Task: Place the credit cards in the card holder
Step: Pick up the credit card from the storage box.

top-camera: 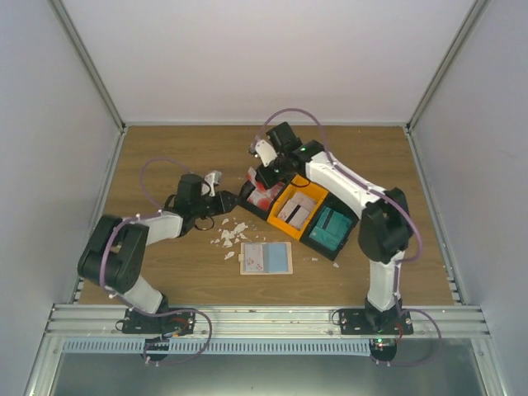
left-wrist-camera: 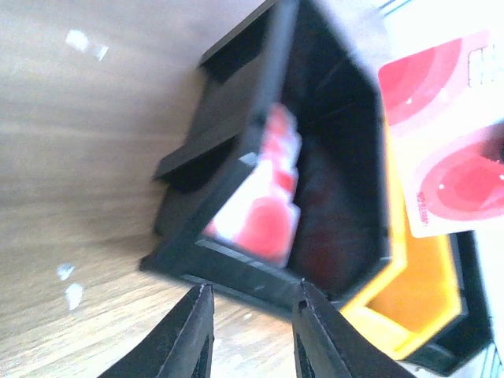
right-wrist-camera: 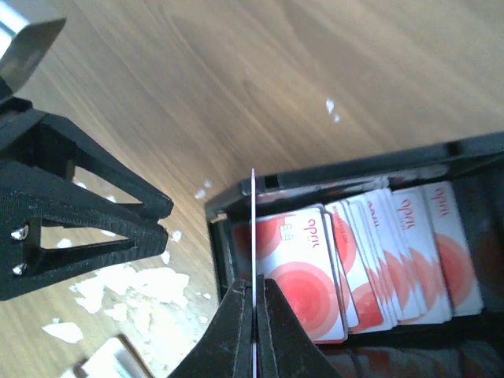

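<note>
Wood-grain tabletop (top-camera: 165,157), white walls. Your right gripper (right-wrist-camera: 253,287) pinches one white, red-blotched credit card (right-wrist-camera: 253,228) edge-on above the black-and-orange three-bin tray (right-wrist-camera: 346,169), ready to carry. The beige folding card holder (top-camera: 266,258) lies open at the tray's seven o'clock. Your left gripper (left-wrist-camera: 252,295) hovers at nine o'clock, jaws apart and empty.

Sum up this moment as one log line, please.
right gripper: shut on credit card over tray | left gripper: open, empty | card holder: lying open

The red-blotched credit cards (left-wrist-camera: 268,213) in the black bin (left-wrist-camera: 331,118) are blurred at the left wrist frame's centre. The held card (left-wrist-camera: 445,134) is cut off by the right edge and, from the right wrist, is seen only edge-on.
</note>
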Robot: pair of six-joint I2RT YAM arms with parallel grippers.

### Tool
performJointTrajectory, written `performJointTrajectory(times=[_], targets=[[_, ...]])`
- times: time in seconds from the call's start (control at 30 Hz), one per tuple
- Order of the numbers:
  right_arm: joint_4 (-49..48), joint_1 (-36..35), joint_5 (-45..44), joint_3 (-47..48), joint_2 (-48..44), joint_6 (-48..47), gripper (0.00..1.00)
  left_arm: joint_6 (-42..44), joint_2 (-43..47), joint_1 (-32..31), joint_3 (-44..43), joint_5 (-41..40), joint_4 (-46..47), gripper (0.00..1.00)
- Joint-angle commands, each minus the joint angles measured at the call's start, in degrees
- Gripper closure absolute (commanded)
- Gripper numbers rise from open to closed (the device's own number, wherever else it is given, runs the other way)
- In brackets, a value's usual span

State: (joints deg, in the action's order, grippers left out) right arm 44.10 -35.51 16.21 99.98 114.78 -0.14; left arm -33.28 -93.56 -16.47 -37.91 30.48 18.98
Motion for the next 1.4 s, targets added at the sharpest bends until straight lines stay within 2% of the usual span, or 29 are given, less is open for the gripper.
performJointTrajectory(times=[0.0,0.13,0.27,0.43,0.57,0.67,0.7,0.73,1.1,1.2,1.23,1.37], targets=[[-6.45,0.64,1.93,-4.23,-8.42,6.56,0.99,0.04,9.52,-0.5,0.97,-2.17,1.05,0.68],[-12.41,1.56,6.26,-12.27,-17.39,13.32,1.0,-0.77,18.25,-0.66,2.45,-2.36,-0.07,0.62],[-19.73,2.2,10.03,-22.41,-26.94,21.28,1.0,-0.93,27.06,-1.45,4.76,-0.78,0.71,0.51],[-28.31,2.22,13.5,-34.51,-38.87,29.8,1.0,0.04,34.81,-2.85,6.39,5.31,1.1,0.31],[-35.01,2.2,13.41,-45.13,-48.9,35.55,1.0,-0.42,38.36,-4.39,7.46,10.19,1.56,0.21],[-38.32,2.2,13.46,-50.37,-54.51,38.49,0.99,-1.59,40.76,-5.61,8.23,12.62,2.01,0.11],[-39.23,2.12,13.64,-51.6,-56.1,39.25,0.99,-1.91,41.09,-6.06,8.32,13.11,2.02,0.03],[-39.94,2.11,13.75,-52.72,-57.44,39.98,1.0,-2.18,41.57,-6.44,8.57,13.53,2.35,0.01],[-49.55,2.02,17.97,-59.62,-65.67,45.91,0.99,-11.84,39.99,-11.66,11.62,17.41,15.27,0.01],[-53.14,2.05,20.36,-61.33,-65.75,47.98,0.99,-14.17,38.99,-13.24,11.35,16.79,16.2,0.01],[-55.84,1.98,21.61,-62.39,-65.51,52.08,1.0,-16.33,37.95,-14.58,10.7,16.76,16.41,0.01],[-52.52,1.65,21.6,-60.6,-63.46,56.25,1.0,-16.85,37.82,-15.97,9.34,14.4,12.96,0.02]])
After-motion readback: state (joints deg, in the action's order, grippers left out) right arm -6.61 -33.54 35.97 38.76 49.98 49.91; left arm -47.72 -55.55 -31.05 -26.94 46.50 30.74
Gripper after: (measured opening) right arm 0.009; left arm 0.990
